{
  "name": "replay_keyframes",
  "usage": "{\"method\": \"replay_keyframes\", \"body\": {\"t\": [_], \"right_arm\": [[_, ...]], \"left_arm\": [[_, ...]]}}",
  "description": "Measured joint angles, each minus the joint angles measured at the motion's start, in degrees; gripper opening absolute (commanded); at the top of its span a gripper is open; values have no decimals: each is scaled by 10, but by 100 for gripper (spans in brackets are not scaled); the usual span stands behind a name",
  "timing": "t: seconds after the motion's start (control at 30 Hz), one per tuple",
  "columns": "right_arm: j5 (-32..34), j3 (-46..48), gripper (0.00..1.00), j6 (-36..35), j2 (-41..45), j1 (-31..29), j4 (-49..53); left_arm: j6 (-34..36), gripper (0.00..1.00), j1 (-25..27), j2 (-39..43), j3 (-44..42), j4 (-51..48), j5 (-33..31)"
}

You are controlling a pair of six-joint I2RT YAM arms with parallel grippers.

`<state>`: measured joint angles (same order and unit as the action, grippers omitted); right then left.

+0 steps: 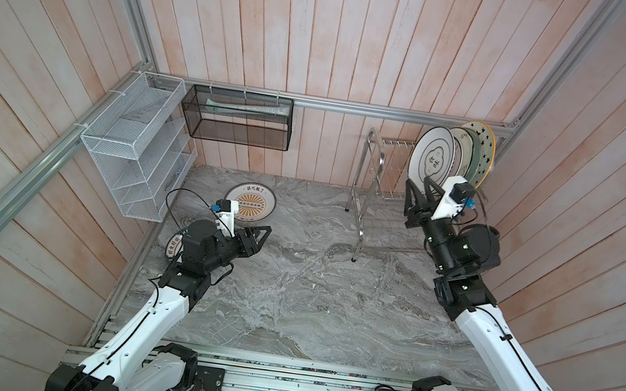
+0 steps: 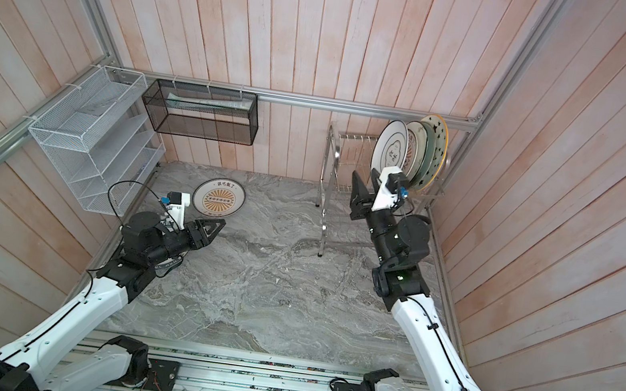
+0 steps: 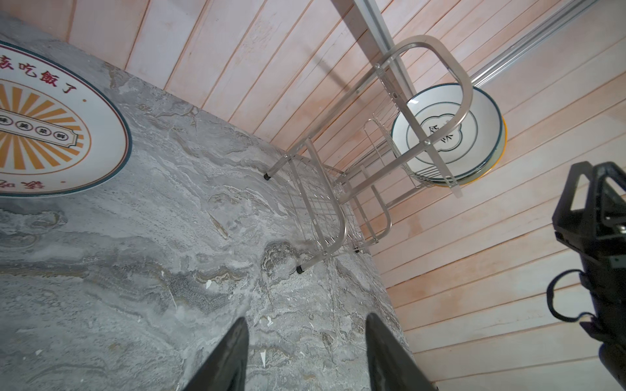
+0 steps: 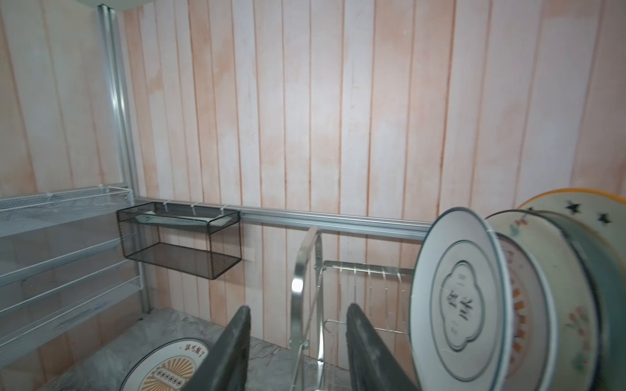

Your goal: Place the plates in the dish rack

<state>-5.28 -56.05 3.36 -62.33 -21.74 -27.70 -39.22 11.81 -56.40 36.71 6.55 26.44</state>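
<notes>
While your right fingers (image 4: pixel 299 308) stand apart with nothing between them, they hover just beside the green-ringed white plate (image 1: pixel 433 155), the nearest of the row standing on edge in the dish rack (image 4: pixel 296 287) at the table's (image 1: pixel 310 288) far right corner. That plate sits upright between the prongs of the upper tier and leans slightly on its neighbours. The prongs are there to hold each disc by its rim, so no grip is needed on it now. Behind it, the yellow-rimmed star plate (image 1: pixel 484 146) closes the row against the wall side. The slots toward the rack's open end look free, and I'd judge that's where the next plate belongs.

Over on your left, the fingers (image 1: pixel 261 235) are parted too and carry nothing. They're poised well above the table near the orange sunburst plate (image 1: pixel 250 203), which lies flat toward the far left corner. Lying flat like that, it offers only a thin rim to pinch. Another plate with a lettered rim (image 1: pixel 173 243) peeks out by the left edge, mostly hidden under that arm. So two plates are not yet loaded, and the sunburst one looks like your next pick.
</notes>
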Motion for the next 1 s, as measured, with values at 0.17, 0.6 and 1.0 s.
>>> {"method": "replay_keyframes", "body": {"t": [0.17,0.6,1.0], "right_arm": [[-24,68,47,30,-25,-69,-25],[-82,143,40,179,-156,-167,-42],[-125,149,37,243,-200,-210,-53]], "left_arm": [[0,56,0,-28,8,-28,-48],[-14,56,-59,-130,19,-85,-135],[-20,56,-112,-297,82,-79,-165]]}}
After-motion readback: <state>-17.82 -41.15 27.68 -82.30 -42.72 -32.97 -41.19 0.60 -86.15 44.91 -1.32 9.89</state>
